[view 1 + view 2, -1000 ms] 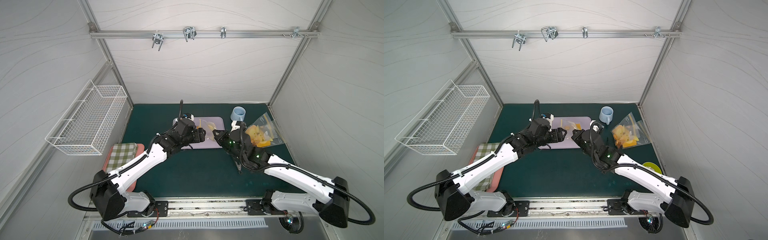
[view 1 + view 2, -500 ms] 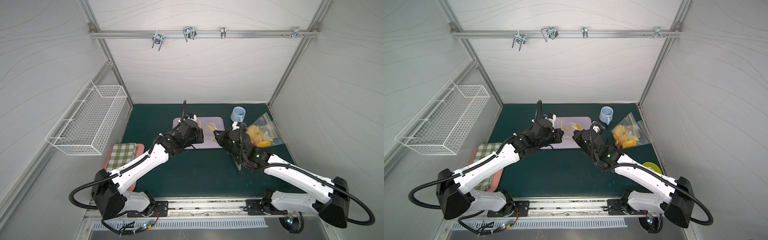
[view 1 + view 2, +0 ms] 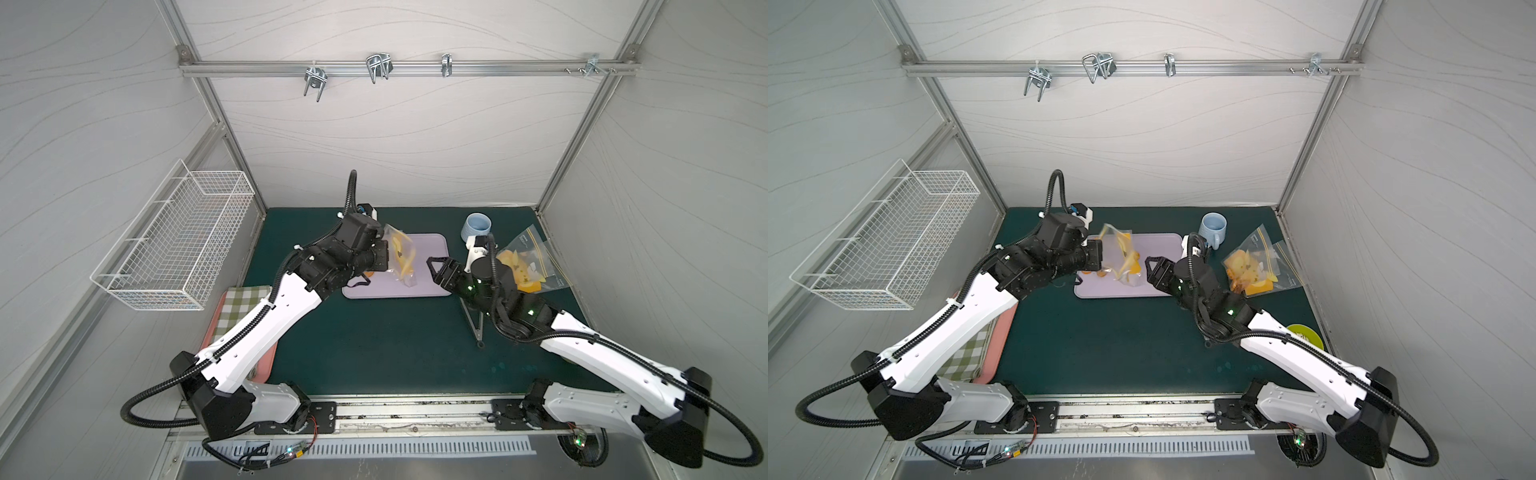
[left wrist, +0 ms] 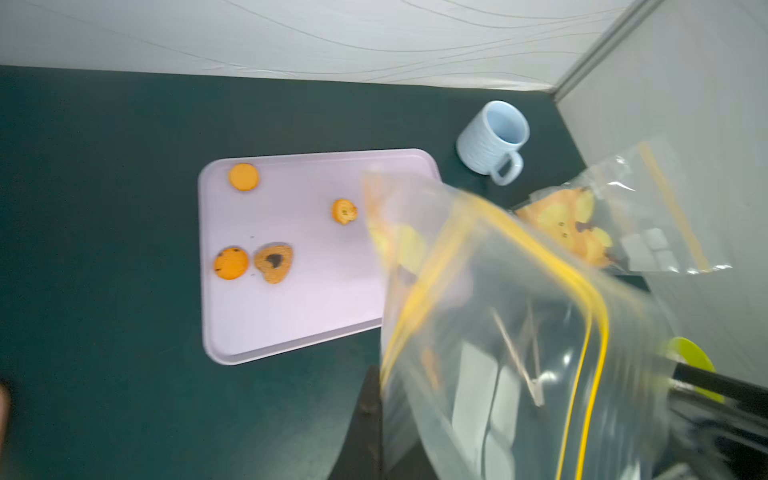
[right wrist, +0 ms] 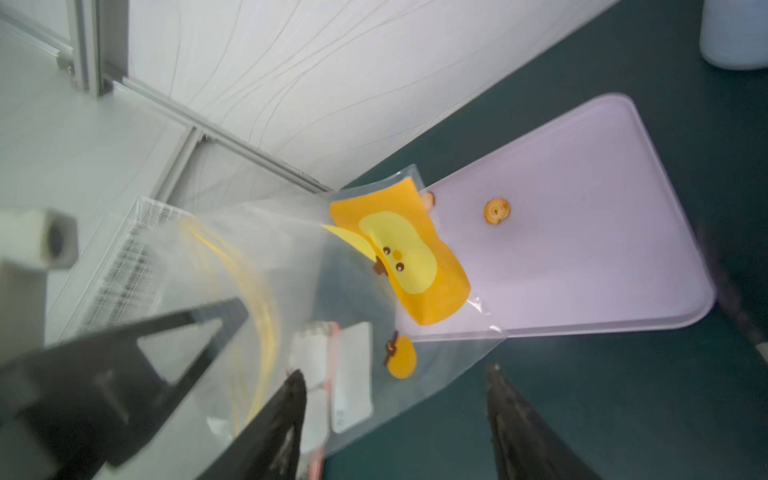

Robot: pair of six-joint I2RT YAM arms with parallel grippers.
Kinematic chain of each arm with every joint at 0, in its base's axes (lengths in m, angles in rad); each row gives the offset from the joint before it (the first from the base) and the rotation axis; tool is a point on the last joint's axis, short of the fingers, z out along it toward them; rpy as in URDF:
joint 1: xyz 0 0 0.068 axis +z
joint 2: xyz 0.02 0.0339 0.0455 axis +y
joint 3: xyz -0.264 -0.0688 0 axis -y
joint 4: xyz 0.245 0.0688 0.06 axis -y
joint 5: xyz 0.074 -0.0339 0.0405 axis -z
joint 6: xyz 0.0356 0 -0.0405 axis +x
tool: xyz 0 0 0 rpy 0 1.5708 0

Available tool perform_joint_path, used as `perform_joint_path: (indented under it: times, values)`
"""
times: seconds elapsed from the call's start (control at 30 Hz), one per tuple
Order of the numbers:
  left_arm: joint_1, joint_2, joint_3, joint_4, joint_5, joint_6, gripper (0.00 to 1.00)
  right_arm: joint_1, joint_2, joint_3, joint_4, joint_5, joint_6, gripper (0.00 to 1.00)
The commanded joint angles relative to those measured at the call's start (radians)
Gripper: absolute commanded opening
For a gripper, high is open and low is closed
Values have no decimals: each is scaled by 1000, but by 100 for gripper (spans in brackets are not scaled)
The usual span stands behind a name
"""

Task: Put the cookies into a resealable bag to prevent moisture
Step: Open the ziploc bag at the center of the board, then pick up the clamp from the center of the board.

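1. Nearest, at the left edge of the dark green mat [image 3: 374, 345], a pink tray [image 3: 1003, 336] bears a green-and-white checked cloth [image 3: 239, 305]. A lime-green round dish [image 3: 1306, 336] sits at the right edge, partly hidden by the right arm.
2. A thin dark V-shaped tool [image 3: 475, 320] lies on the mat beside the right arm.
3. The right gripper [image 5: 395, 370] has its fingers apart and clamps nothing. In its wrist view the lower edge of the held bag shows between them. Whether it touches a finger I cannot tell.
4. The left gripper [image 3: 385, 261] is closed on a clear plastic resealable bag with a yellow zip line [image 3: 401, 257], gripping it near the zip end. The bag hangs tilted over the tray and carries an orange and pale yellow printed picture. Whether any biscuit lies inside it I cannot tell.
5. On the lilac rectangular plastic tray [image 3: 432, 257], outside the bag, lie four cookies [image 4: 291, 232]:
   - a plain orange round [image 4: 243, 176]
   - a golden flower shape [image 4: 344, 211]
   - a chip-dotted round [image 4: 231, 263]
   - touching that round, a brown-centred heart [image 4: 273, 262]
6. Past the right gripper, a second clear zip bag [image 3: 530, 259] lies on the mat with orange and yellow shapes inside. A pale blue ribbed mug [image 3: 477, 226] stands upright just beyond the tray's far right corner.
7. A white wire basket [image 3: 178, 241] hangs on the left wall. An aluminium rail with metal hooks [image 3: 378, 68] crosses the back wall.
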Motion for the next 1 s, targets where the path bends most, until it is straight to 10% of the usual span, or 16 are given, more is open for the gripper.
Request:
perform_joint_path:
  times: [0.0,0.23,0.53,0.97]
  values:
    - [97,23,96,-228,-45,100,0,-20,-87,-28,-80,65,-182,73]
    - [291,113,203,-452,-199,213,0,-179,-120,-76,-279,-20,-196,74]
    - [325,422,281,-550,-514,267,0,-312,-80,-77,-476,-98,-235,75]
    - [305,482,199,-314,-110,278,0,-399,-12,-193,-522,-160,-261,76]
